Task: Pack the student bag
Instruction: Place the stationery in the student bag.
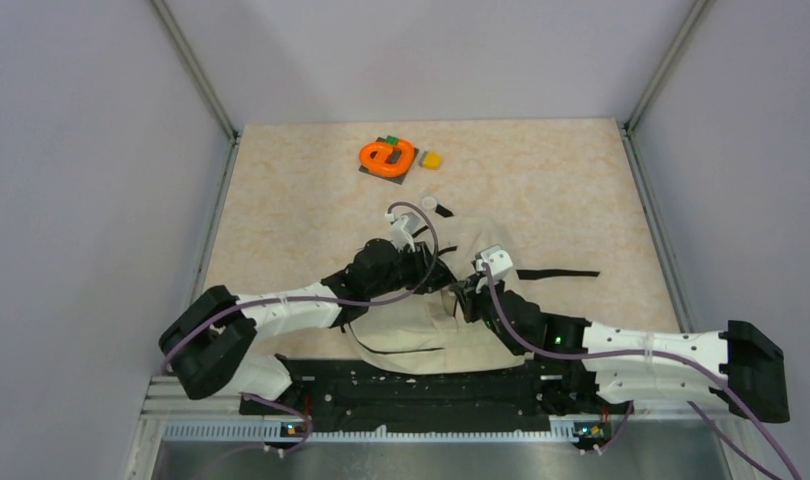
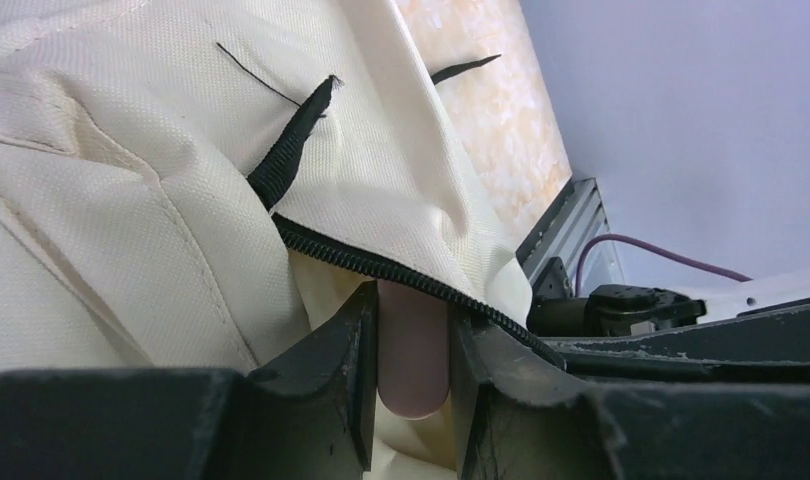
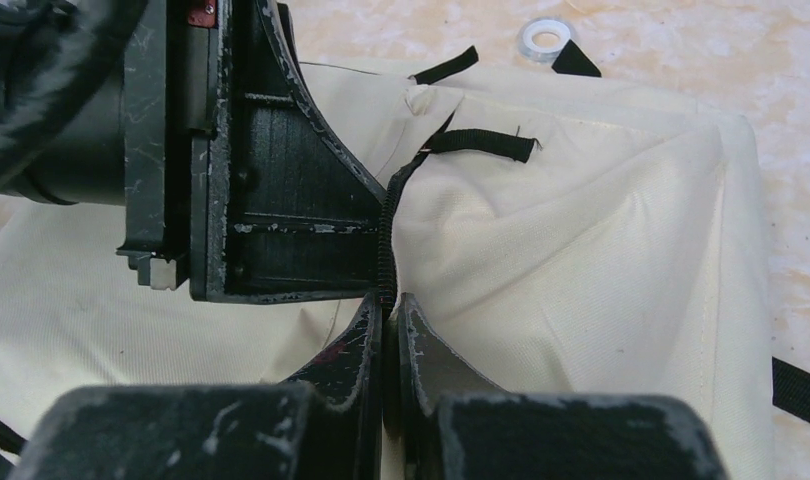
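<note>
The cream student bag (image 1: 421, 330) lies flat at the near middle of the table, with black straps and a black zipper (image 2: 381, 262). My left gripper (image 1: 421, 262) is shut on a pale pink rounded object (image 2: 413, 360) and holds it at the zipper opening, its far end hidden under the bag's edge. My right gripper (image 1: 471, 297) is shut on the bag's zipper edge (image 3: 386, 270), right beside the left gripper (image 3: 281, 200). The bag's cloth fills both wrist views (image 2: 131, 200) (image 3: 581, 230). The bag's inside is hidden.
An orange looped toy (image 1: 386, 157) lies on a dark square pad at the far middle, with a green piece (image 1: 389, 141) and a yellow block (image 1: 432, 159) beside it. A small white ring (image 1: 429, 203) lies just beyond the bag, also in the right wrist view (image 3: 546, 38). Walls enclose the table.
</note>
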You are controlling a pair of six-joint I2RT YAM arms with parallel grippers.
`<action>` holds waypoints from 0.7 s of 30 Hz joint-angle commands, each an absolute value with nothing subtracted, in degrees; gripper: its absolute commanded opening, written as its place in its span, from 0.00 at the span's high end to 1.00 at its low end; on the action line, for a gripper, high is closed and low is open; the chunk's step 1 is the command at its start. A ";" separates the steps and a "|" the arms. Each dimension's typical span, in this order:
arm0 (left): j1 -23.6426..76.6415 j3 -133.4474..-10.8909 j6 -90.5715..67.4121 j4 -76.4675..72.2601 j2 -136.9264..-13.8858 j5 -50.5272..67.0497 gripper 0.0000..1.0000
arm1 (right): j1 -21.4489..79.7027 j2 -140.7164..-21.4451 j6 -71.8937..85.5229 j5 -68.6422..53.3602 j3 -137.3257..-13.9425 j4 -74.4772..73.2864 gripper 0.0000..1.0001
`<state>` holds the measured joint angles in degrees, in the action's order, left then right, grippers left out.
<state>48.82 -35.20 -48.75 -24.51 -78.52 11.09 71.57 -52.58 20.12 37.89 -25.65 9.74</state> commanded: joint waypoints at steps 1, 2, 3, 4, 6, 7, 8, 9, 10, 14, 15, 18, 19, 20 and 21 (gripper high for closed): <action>49.18 -33.03 -54.06 -40.92 -81.62 10.06 0.80 | 71.10 -51.34 20.74 37.69 -29.27 11.53 1.00; 49.47 -33.17 -54.21 -40.92 -82.37 10.21 0.78 | 71.15 -51.35 20.71 37.78 -29.31 11.44 1.00; 49.67 -33.40 -54.23 -40.50 -83.03 10.34 0.76 | 71.11 -51.36 20.74 37.86 -29.31 11.44 1.00; 49.92 -33.61 -54.00 -39.76 -83.39 10.25 0.72 | 71.17 -51.35 20.84 37.94 -29.40 11.49 1.00; 50.44 -34.23 -53.09 -37.19 -83.33 9.53 0.57 | 71.13 -51.35 20.93 38.03 -29.40 11.51 1.00; 50.68 -34.58 -52.31 -35.19 -82.95 8.63 0.50 | 71.11 -51.30 20.94 38.08 -29.39 11.44 1.00; 50.90 -35.01 -51.05 -33.02 -82.25 7.49 0.44 | 71.13 -51.20 20.94 38.12 -29.51 11.35 1.00; 51.22 -35.32 -49.85 -30.76 -81.40 6.23 0.37 | 71.11 -51.18 20.98 38.19 -29.52 11.26 1.00; 51.51 -35.72 -48.90 -28.50 -80.37 4.54 0.34 | 71.10 -51.10 20.99 38.30 -29.50 11.13 1.00; 52.03 -36.65 -47.03 -20.64 -76.53 -1.98 0.27 | 71.16 -50.99 20.70 38.87 -29.50 11.07 1.00; 52.03 -36.55 -46.88 -18.95 -75.35 -3.62 0.26 | 71.15 -51.00 20.55 39.07 -29.62 11.12 1.00; 52.03 -36.43 -46.06 -10.37 -70.10 -9.27 0.24 | 71.13 -51.00 19.50 39.87 -30.01 11.11 1.00; 52.08 -36.58 -45.58 -7.66 -68.35 -10.94 0.23 | 71.11 -50.94 19.21 40.28 -30.20 10.92 1.00; 51.97 -36.83 -45.45 -5.23 -66.72 -13.02 0.22 | 71.13 -50.94 18.96 40.59 -30.28 10.67 1.00; 51.95 -37.02 -44.53 -3.53 -65.08 -14.11 0.21 | 71.12 -50.86 18.94 40.83 -30.24 10.24 1.00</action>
<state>52.23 -34.65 -47.79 -13.93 -71.29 -4.23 71.44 -51.51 20.27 38.98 -26.44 8.84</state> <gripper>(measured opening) 0.773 0.022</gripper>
